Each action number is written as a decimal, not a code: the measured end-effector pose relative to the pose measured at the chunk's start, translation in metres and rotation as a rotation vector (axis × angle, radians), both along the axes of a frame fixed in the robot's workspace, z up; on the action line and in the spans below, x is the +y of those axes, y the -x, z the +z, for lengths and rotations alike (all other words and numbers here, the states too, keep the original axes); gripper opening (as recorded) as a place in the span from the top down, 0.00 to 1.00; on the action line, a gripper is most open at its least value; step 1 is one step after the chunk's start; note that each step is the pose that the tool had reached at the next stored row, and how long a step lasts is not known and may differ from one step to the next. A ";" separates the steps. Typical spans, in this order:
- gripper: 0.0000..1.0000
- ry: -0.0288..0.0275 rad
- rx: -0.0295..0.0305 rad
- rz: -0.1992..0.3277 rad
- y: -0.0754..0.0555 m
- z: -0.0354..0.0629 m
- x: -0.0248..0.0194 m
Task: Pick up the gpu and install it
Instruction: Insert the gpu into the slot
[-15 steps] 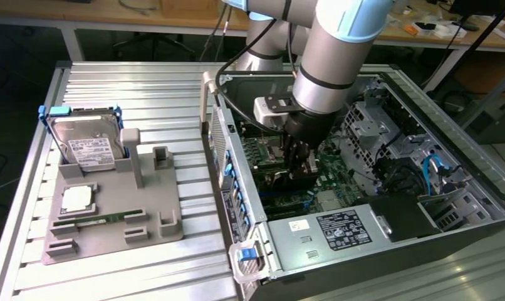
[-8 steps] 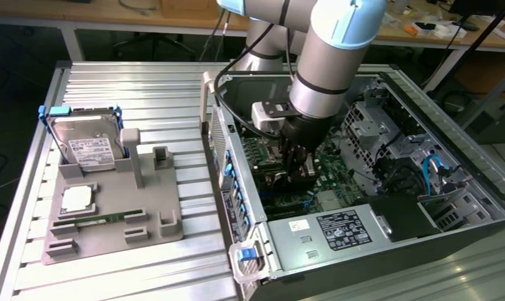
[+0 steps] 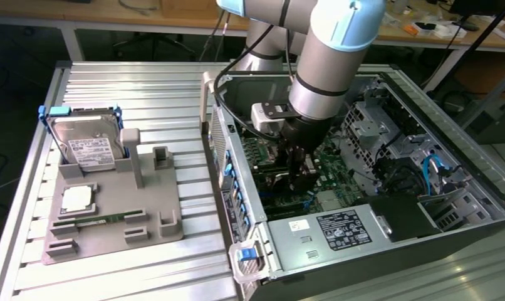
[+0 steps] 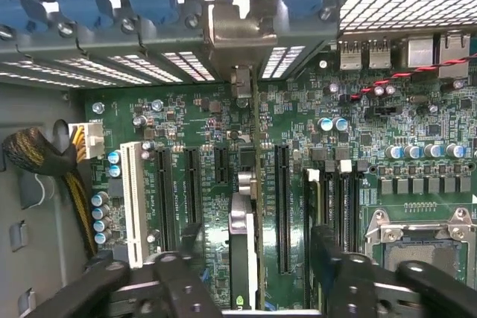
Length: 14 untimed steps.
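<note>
While the gpu (image 4: 250,206) stands edge-on in a motherboard (image 4: 417,139) slot inside the case (image 3: 319,238), the gripper (image 4: 253,288) jaws straddle it spread wide, gripping nothing (a straight lift-off should avoid unseating it).

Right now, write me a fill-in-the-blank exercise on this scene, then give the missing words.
1. The gripper is inside the open computer ____.
2. In the wrist view, the gpu stands on edge on the green ____, between the gripper's fingers.
3. The hard drive stands in a ____ frame on the grey holder.
4. The gripper's jaws are ____, not touching the gpu.

Missing words: case; motherboard; blue; open
</note>
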State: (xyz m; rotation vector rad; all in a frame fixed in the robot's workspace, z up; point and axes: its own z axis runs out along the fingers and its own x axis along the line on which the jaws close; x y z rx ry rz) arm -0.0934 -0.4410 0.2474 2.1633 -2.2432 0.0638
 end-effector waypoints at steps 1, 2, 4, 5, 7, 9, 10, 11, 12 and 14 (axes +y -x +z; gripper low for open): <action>0.30 0.0000 0.0000 0.000 0.000 0.0001 0.0000; 0.30 0.0004 0.0002 0.000 0.000 0.0010 -0.0001; 0.30 0.0000 -0.0001 0.000 0.000 0.0100 0.0000; 0.30 -0.0001 -0.0001 0.000 0.000 0.0143 0.0000; 0.30 0.0001 0.0001 0.000 0.000 0.0238 0.0000; 0.30 -0.0001 -0.0001 0.000 0.000 0.0326 0.0000; 0.30 0.0000 0.0000 0.000 0.000 0.0361 0.0000; 0.30 0.0002 0.0001 0.000 0.000 0.0391 0.0001; 0.30 0.0007 0.0000 0.000 0.000 0.0414 0.0001; 0.30 0.0011 -0.0002 0.000 0.000 0.0433 0.0001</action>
